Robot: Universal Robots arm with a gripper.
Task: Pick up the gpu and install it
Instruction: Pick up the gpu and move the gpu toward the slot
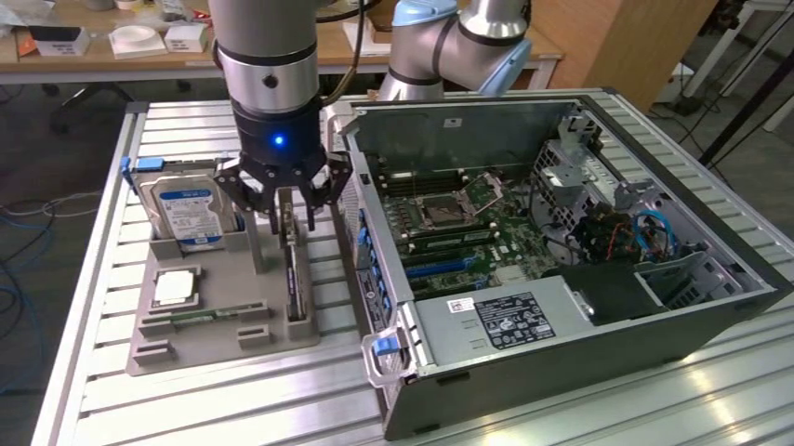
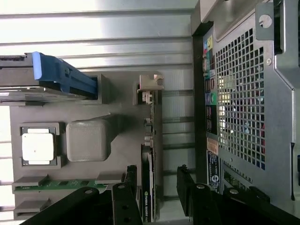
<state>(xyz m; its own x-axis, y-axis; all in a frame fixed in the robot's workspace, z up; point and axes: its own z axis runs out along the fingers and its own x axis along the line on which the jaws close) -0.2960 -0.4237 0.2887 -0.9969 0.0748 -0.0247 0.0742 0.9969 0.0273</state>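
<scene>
While the claw (image 1: 290, 218) hangs spread astride the gpu (image 1: 294, 279), the tray (image 1: 199, 348) hides its lower edge.

A tray (image 1: 186, 358) lies on the desk (image 1: 223, 400), with the computer case (image 1: 559, 353) just beside it on the exterior view's right. In the tray, the hard drive (image 1: 189, 212) stands at the far end. The processor chip (image 1: 174, 288) and memory stick (image 1: 205, 318) lie nearer. The gpu (image 1: 296, 279) stands on edge along the case side, with the pincer (image 1: 289, 214) spread astride it.

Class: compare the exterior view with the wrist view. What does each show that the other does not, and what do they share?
Exterior view: the motherboard inside the open case. Wrist view: the coloured ports on the case's rear panel. Both: the gpu standing on edge in the grey holder, the open gripper straddling it, and the hard drive.
</scene>
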